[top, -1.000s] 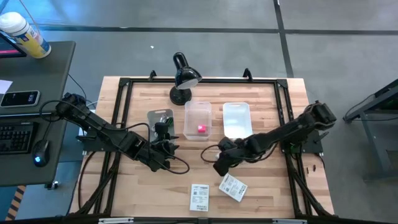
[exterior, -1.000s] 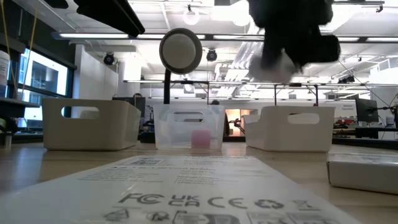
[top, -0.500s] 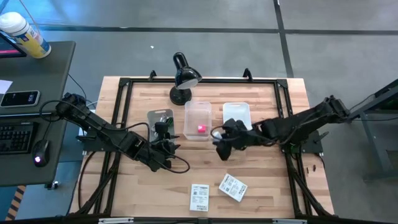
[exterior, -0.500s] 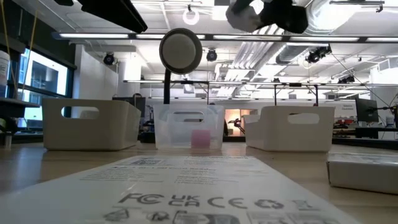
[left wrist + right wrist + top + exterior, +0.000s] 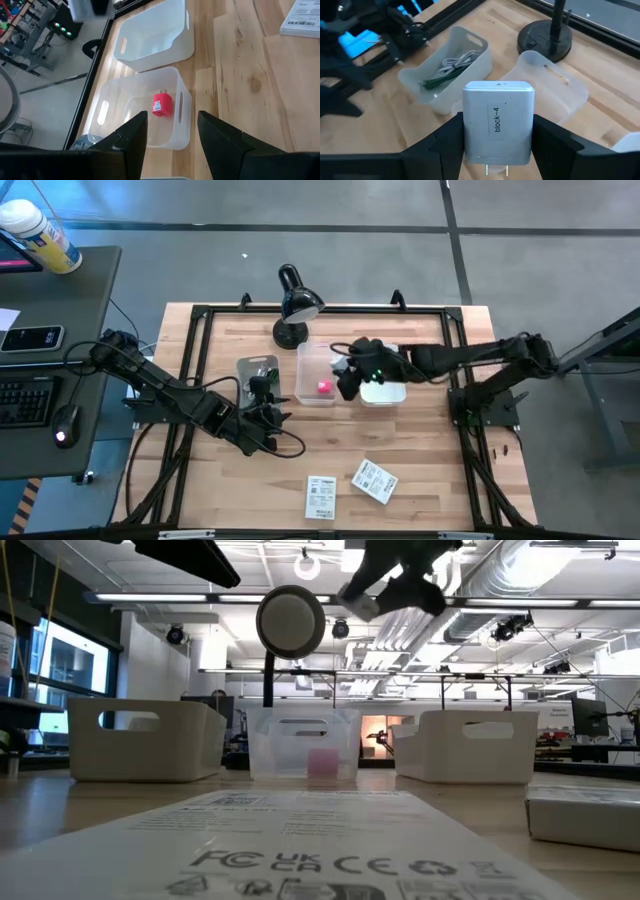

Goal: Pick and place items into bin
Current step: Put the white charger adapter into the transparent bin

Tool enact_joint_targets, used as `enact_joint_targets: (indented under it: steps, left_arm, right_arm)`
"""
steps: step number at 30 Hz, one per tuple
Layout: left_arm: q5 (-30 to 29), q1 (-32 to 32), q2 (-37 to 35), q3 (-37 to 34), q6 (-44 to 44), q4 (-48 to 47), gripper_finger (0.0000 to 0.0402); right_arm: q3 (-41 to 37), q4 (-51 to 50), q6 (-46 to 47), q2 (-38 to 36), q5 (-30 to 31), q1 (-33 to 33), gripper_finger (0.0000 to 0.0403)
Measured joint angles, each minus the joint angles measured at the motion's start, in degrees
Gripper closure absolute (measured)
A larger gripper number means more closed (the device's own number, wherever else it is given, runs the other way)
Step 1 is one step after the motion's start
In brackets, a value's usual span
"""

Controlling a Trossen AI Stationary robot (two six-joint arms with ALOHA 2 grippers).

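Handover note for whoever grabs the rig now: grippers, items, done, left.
Right gripper: shut on the white plug block labelled "block-4", carried in the air near the clear plastic bin.
Left gripper: open, empty, waiting near the table's left-middle.
Done: small pink plug in the clear bin; grey cord and green stick in the left white bin.
Left: drop the block; two white printed packets lie at the table's front. Right white bin looks empty.

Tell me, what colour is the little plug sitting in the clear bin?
Pinkish red. The plug lies in the clear bin; the left wrist view shows it best.
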Motion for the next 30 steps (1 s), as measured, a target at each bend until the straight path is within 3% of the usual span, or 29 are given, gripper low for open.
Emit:
enact_joint_targets:
  steps: [19, 30]
  left_arm:
    - [-1.4, 0.0, 0.0, 0.0, -1.27, 1.18, 0.0241]
    - [-1.95, 0.0, 0.0, 0.0, -1.42, 1.18, 0.024]
  right_arm:
    - [0.0, 11.82, -5.03, 16.14, -11.94, -8.88, 0.021]
    - [0.0, 11.97, -5.43, 17.58, -13.56, -10.89, 0.021]
